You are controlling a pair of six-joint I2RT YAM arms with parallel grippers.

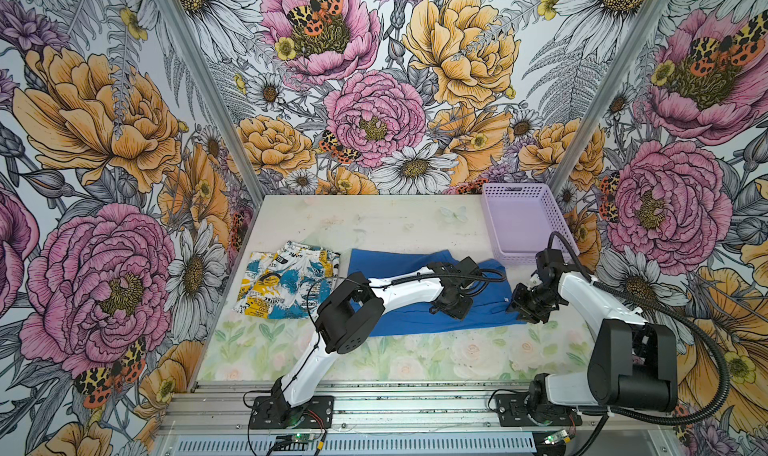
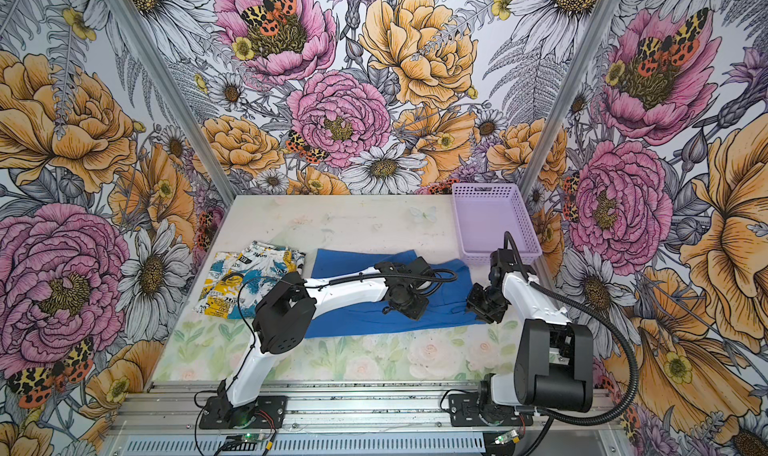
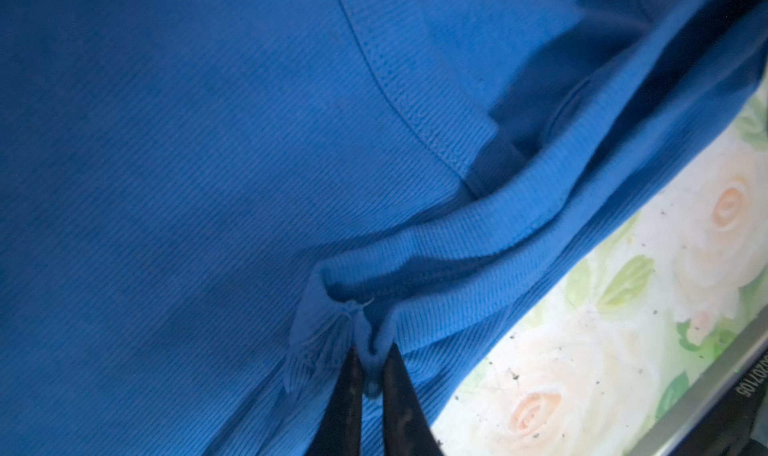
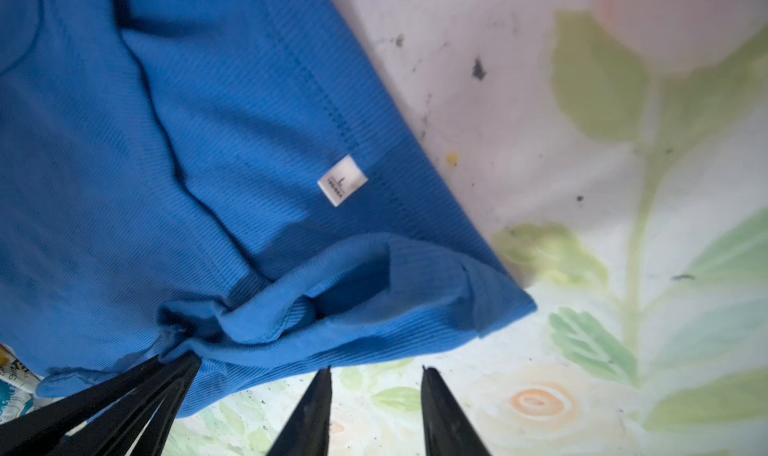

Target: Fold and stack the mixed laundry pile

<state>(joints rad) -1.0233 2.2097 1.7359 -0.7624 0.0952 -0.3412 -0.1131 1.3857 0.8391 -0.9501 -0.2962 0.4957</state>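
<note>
Left claw (image 3: 370, 362): clamped on blue T-shirt (image 3: 208, 163) fold. Right claw (image 4: 376, 373): parted, empty, beside shirt edge.

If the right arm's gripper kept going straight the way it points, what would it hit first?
Most likely the blue shirt: its bunched edge lies just ahead of the right gripper and its open fingers. Whether they would catch cloth or the table first is hard to tell.

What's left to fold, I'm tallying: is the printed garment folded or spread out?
Folded. In both top views the printed garment lies as a compact, layered rectangle, no sleeves sticking out, beside the blue shirt.
</note>
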